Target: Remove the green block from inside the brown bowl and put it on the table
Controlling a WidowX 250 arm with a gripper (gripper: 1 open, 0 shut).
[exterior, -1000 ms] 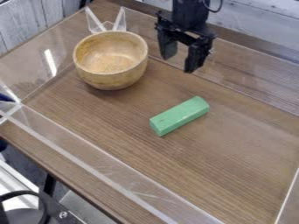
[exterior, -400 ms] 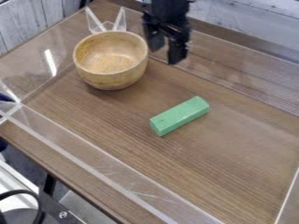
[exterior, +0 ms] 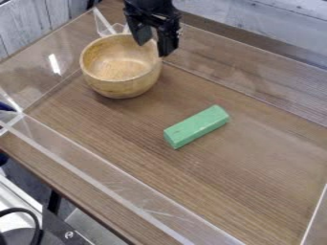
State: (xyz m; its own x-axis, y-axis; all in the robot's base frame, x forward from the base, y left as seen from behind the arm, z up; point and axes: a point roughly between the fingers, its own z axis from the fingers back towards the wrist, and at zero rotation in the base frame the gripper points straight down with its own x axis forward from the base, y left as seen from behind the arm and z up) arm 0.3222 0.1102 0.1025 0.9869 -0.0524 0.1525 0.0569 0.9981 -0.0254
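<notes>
The green block (exterior: 197, 126) lies flat on the table (exterior: 179, 182), right of centre and well clear of the bowl. The brown bowl (exterior: 121, 66) stands upright at the back left, and what shows of its pale inside is bare. My gripper (exterior: 153, 40) hangs pointing down over the bowl's far right rim. Its dark fingers (exterior: 167, 41) stand apart, open, with nothing between them. From this view I cannot tell whether they touch the rim.
Clear acrylic walls (exterior: 76, 163) run around the tabletop's edges. A clear acrylic piece (exterior: 107, 26) sticks up just behind the bowl. Bare wood-grain surface (exterior: 115, 134) stretches between the bowl and the block and in front of them.
My gripper has travelled left across the back of the table, from right of the bowl to above its far right rim, staying open. The block and bowl have not moved.
</notes>
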